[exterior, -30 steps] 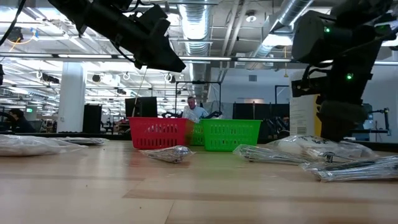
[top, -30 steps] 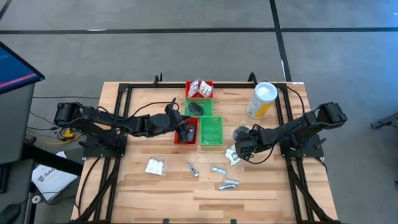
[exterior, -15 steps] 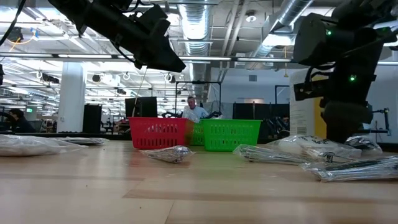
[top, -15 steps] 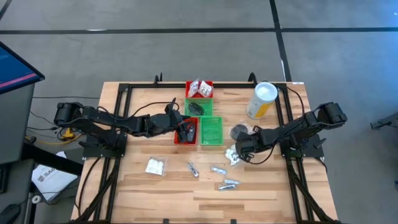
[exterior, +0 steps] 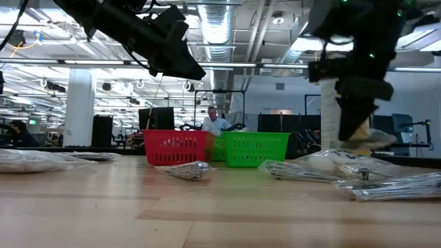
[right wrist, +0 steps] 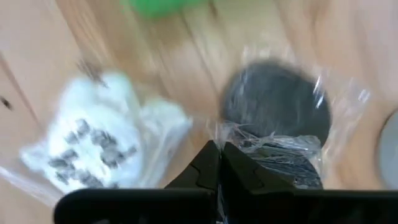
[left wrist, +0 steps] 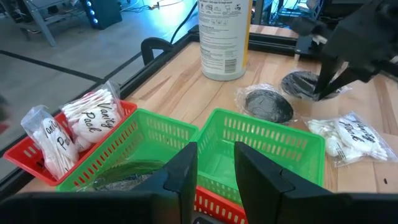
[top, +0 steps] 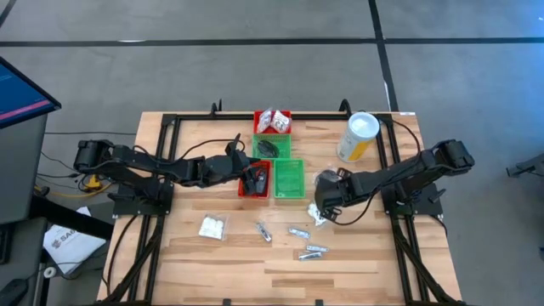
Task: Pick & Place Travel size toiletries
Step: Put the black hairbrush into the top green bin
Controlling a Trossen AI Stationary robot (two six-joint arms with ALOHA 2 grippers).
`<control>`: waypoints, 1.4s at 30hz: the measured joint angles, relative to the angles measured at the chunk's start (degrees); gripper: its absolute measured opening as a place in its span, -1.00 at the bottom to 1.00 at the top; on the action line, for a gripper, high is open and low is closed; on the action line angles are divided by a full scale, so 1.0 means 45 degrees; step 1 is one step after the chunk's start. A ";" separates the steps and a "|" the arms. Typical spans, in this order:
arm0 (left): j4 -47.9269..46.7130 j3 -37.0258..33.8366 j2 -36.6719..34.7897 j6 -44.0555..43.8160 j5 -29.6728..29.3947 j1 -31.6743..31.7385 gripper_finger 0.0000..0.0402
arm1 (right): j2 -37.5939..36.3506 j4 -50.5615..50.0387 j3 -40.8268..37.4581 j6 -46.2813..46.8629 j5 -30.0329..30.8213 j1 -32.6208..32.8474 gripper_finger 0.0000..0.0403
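One wrapped dark round tin (right wrist: 283, 163) was pinched by its clear wrapper in the closed fingers of the right gripper (top: 323, 193). A second ago that gripper had been low over the table by the white sachet (top: 318, 212); now it had risen and shifted toward the green tray (top: 290, 179), and in the low view the packet (exterior: 368, 139) hung clear of the wood beneath the arm. That change suggested the pick had succeeded and the carry had begun.

Directly below the lifted packet, another dark tin (left wrist: 268, 105) lay on the table in its wrapper, with the white sachet just beside it. Farther out, silvery tubes (top: 298, 231) and a second sachet (top: 212, 226) waited on the near boards, so much sorting probably remained.

The left gripper (top: 254, 177) had not moved: it hovered over the red tray (top: 243, 190), fingers slightly apart and holding nothing. The yellow canister (top: 358, 137) stood at the far right edge.
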 joint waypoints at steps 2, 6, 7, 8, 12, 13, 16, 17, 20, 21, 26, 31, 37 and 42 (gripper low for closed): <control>-0.0005 0.0000 0.0000 0.0000 0.0002 0.0000 -0.51 | -0.0031 0.0005 0.0429 -0.0374 0.0250 0.0000 -1.00; -0.0010 0.0000 0.0000 0.0053 0.0003 0.0000 -0.51 | -0.0035 0.0023 0.1404 -0.1126 0.0678 -0.0063 -1.00; -0.0010 0.0000 0.0000 0.0057 0.0003 0.0000 -0.51 | -0.0035 0.0061 0.1646 -0.1357 0.0731 -0.0070 -1.00; -0.0010 0.0000 0.0000 0.0058 0.0005 0.0000 -0.51 | -0.0035 0.0114 0.1879 -0.1598 0.0745 -0.0085 -1.00; -0.0005 0.0000 0.0000 0.0071 0.0005 0.0000 -0.51 | -0.0035 0.0919 0.2610 -0.2738 0.0801 -0.0297 -1.00; -0.0005 0.0000 0.0000 0.0080 0.0005 0.0000 -0.51 | -0.0035 0.1171 0.2733 -0.3057 0.0784 -0.0382 -1.00; 0.0001 0.0000 0.0000 0.0421 0.0005 0.0000 -0.51 | -0.0035 0.2129 0.3046 -0.3873 0.0400 -0.0697 -1.00; 0.0005 0.0000 0.0000 0.0583 0.0005 0.0000 -0.51 | -0.0035 0.2499 0.3106 -0.4142 0.0171 -0.0803 -1.00; 0.0033 0.0000 0.0000 0.1155 0.0005 0.0000 -0.51 | -0.0035 0.3562 0.3228 -0.4873 -0.0771 -0.1100 -1.00; 0.0042 0.0000 0.0000 0.1440 0.0005 0.0000 -0.51 | -0.0035 0.3913 0.3259 -0.5064 -0.1177 -0.1194 -1.00; 0.0145 0.0000 0.0000 0.3024 0.0924 0.0000 -0.51 | -0.0035 0.5308 0.3278 -0.5631 -0.2977 -0.1570 -1.00; 0.0267 0.0000 0.0000 0.4881 0.2856 0.0000 -0.51 | -0.0040 0.6125 0.3278 -0.5638 -0.3931 -0.1841 -1.00; 0.0907 0.0000 0.0000 0.6100 0.3672 -0.0001 -0.51 | -0.0035 0.6899 0.3278 -0.5654 -0.4980 -0.1933 -1.00; 0.1270 0.0005 0.0000 0.6852 0.4369 0.0000 -0.51 | -0.0035 0.7194 0.3278 -0.5725 -0.5324 -0.1928 -1.00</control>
